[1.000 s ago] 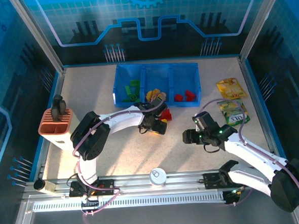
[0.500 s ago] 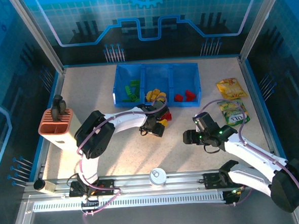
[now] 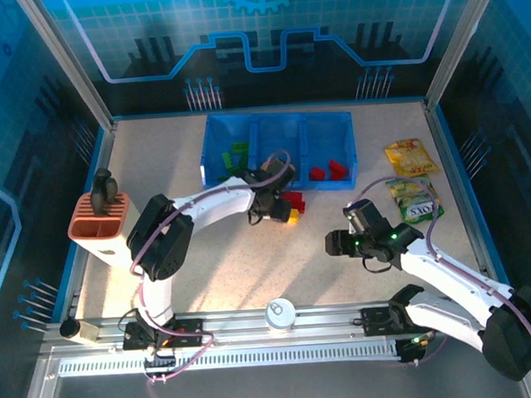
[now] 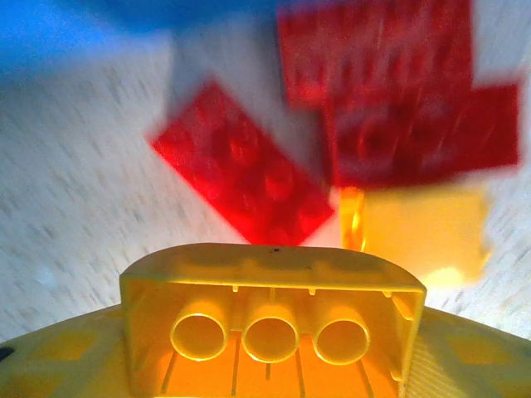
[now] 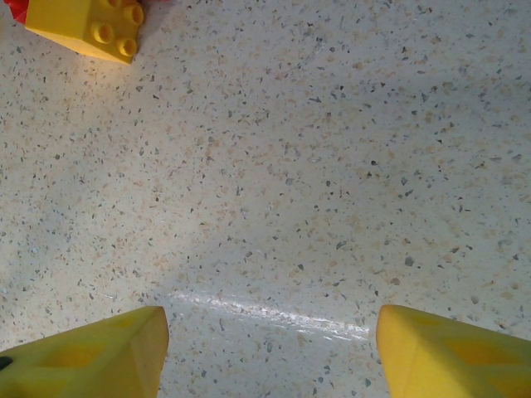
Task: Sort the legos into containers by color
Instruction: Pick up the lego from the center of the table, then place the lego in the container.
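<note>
Grip, left gripper (image 3: pixel 282 211): a yellow lego (image 4: pixel 272 319) sits pinched between my fingers, hollow underside toward the lens. The view is blurred, so I can't confirm contact at its sides. On the table (image 5: pixel 290 166) just beyond lie red legos (image 4: pixel 241 174) and one loose yellow brick (image 4: pixel 423 232), near the blue tray (image 3: pixel 333 123). The tray holds green legos (image 3: pixel 236 160) in the left compartment and red pieces (image 3: pixel 327 170) in the right. My right gripper (image 5: pixel 270 336) hangs over speckled tabletop, jaws spread apart.
</note>
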Action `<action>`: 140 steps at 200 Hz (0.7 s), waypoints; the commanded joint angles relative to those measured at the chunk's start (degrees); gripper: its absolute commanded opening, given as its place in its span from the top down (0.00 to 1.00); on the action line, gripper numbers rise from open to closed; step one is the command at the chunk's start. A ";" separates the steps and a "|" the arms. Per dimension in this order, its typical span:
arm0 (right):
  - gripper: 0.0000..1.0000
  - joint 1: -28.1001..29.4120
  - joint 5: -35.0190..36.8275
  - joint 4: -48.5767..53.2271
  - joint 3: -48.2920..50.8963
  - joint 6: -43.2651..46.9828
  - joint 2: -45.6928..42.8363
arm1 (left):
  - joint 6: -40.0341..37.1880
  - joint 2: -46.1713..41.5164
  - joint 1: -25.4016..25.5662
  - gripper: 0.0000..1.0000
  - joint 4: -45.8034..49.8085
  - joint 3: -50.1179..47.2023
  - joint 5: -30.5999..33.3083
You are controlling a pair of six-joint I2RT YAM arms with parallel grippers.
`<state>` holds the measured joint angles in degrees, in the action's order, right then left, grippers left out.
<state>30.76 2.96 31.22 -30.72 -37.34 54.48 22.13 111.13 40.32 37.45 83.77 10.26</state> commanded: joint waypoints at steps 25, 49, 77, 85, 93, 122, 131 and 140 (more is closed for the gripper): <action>0.32 0.61 0.86 1.33 -0.61 -0.19 -0.90 | -0.94 2.22 -5.11 0.39 3.22 16.08 -1.11; 0.32 0.55 0.91 1.82 -0.23 -0.27 -1.47 | -1.42 7.07 -6.44 0.39 5.93 23.67 -1.22; 0.32 0.44 1.06 2.34 -0.10 -0.14 -2.05 | -1.90 13.04 -7.56 0.39 8.53 31.11 -1.03; 0.32 0.43 1.08 2.56 -0.23 -0.10 -2.10 | -1.93 14.79 -7.83 0.39 9.60 33.11 -0.99; 0.32 0.43 1.08 2.70 -0.31 -0.02 -2.19 | -2.02 16.22 -8.04 0.38 10.36 34.70 -0.95; 0.32 0.34 1.05 2.88 -0.22 -0.09 -2.54 | -2.49 18.30 -8.49 0.36 10.48 36.77 -0.78; 0.32 0.35 1.08 2.79 0.00 -0.16 -2.70 | -2.47 18.44 -8.68 0.35 10.32 36.91 -0.68; 0.32 0.35 0.93 2.58 0.17 -0.27 -2.58 | -2.40 18.72 -8.90 0.35 10.24 37.26 -1.09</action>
<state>30.74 2.96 32.93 -30.72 -37.32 52.71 20.80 129.86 32.23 45.28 117.69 9.76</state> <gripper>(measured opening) 0.682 0.648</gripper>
